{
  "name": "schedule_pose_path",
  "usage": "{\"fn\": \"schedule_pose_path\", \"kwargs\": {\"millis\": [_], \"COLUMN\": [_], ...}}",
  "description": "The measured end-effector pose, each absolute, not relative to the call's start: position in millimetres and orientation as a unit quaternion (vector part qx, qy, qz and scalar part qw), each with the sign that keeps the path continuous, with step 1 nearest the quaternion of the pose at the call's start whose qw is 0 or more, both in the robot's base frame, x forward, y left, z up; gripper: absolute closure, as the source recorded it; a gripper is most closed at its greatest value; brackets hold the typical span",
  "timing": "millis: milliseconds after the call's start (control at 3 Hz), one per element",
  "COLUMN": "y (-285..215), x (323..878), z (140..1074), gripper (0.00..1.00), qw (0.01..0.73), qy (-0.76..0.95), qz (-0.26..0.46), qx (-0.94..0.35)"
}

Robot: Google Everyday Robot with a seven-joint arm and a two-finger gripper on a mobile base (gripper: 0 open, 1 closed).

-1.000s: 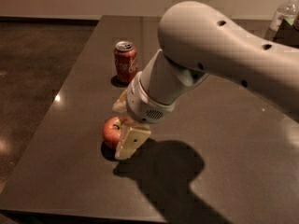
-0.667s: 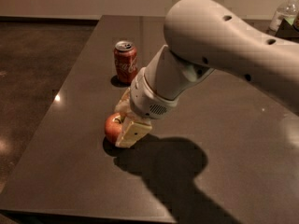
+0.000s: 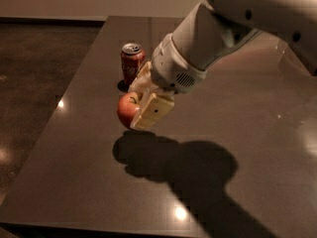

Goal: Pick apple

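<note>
The apple [image 3: 127,110] is round and red with a yellowish patch by its short stem. It hangs above the dark table [image 3: 89,182], and its shadow lies below it on the table. My gripper [image 3: 142,102] is shut on the apple, with one cream finger [image 3: 153,112] in front of it and the other behind. The white arm reaches in from the upper right and hides the apple's right side.
A red soda can [image 3: 132,63] stands upright on the table just behind the gripper. The table's left edge runs close to the apple, with dark floor [image 3: 34,83] beyond it. The table's front edge lies near the bottom of the view.
The gripper has closed on the apple and lifted it off the table. The arm has risen, and the apple's shadow now lies apart below it.
</note>
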State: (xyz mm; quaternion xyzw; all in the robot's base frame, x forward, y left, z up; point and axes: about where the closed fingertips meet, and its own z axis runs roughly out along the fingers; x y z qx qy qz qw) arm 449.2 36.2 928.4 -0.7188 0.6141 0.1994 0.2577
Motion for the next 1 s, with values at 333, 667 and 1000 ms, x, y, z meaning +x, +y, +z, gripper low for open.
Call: {"fn": "schedule_pose_path", "kwargs": {"millis": [333,667,1000], "y": [28,15,15], "x": [456,460,460], "z": [955,987,987], "gripper": [1.00,1.00,1.00], "qw": [0.267,0.263,0.263], "qy": [0.609,0.592,0.592], "qz": [0.204,0.217,0.217], "qx": [-0.718,-0.730,-0.730]}}
